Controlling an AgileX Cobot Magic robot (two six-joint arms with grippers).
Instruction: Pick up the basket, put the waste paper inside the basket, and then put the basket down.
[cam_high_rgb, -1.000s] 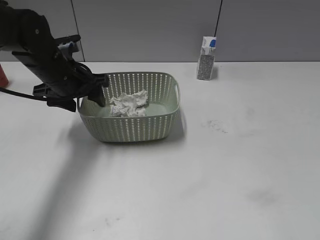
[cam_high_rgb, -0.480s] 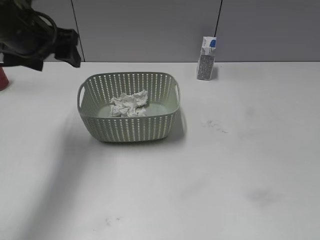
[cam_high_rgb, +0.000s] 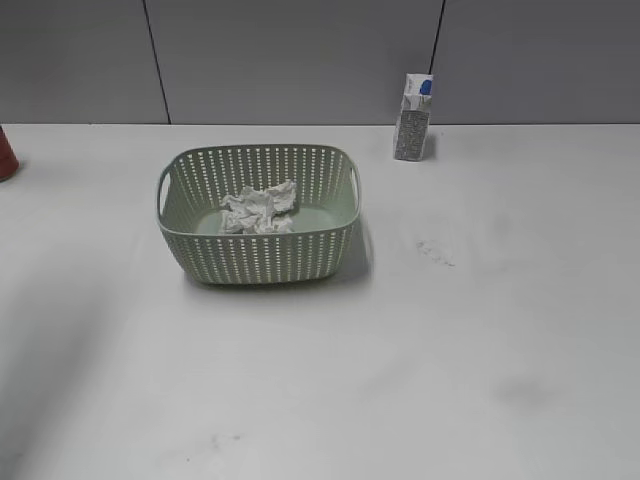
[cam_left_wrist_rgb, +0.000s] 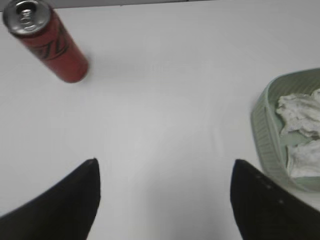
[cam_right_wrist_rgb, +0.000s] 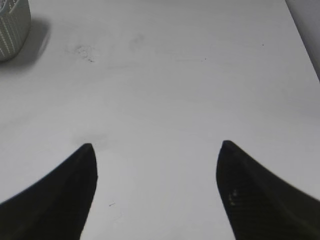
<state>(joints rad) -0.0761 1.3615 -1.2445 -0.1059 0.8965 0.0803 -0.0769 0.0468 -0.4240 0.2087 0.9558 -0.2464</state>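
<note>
- Basket: stands upright on the white table, left of centre in the exterior view. Pale green, slotted walls, a handle cut-out visible at each end. No gripper is in contact with it.
- Waste paper: crumpled white wads lie inside the basket on its floor, towards the rear left. They overlap, so a separate count cannot be made from the exterior view.
- Left wrist view: the basket's end wall and rim enter at the right edge of the frame, with the waste paper visible inside.
- Left gripper: two dark fingers at the lower left and lower right of its frame, spread wide apart, only bare table between them. It holds nothing and sits clear of the basket.
- Right gripper: fingers likewise spread wide at the bottom of its frame, nothing between them but table surface.
- Right wrist view: a corner of the basket shows at the upper left of the frame, well apart from the fingers.
- Red can: stands upright in the upper left of the left wrist view; only a sliver shows at the left edge of the exterior view.
- Carton: white-grey with a blue mark, upright at the back of the table, upper right of centre, well apart from the basket.
- Neither arm appears in the exterior view.
</note>
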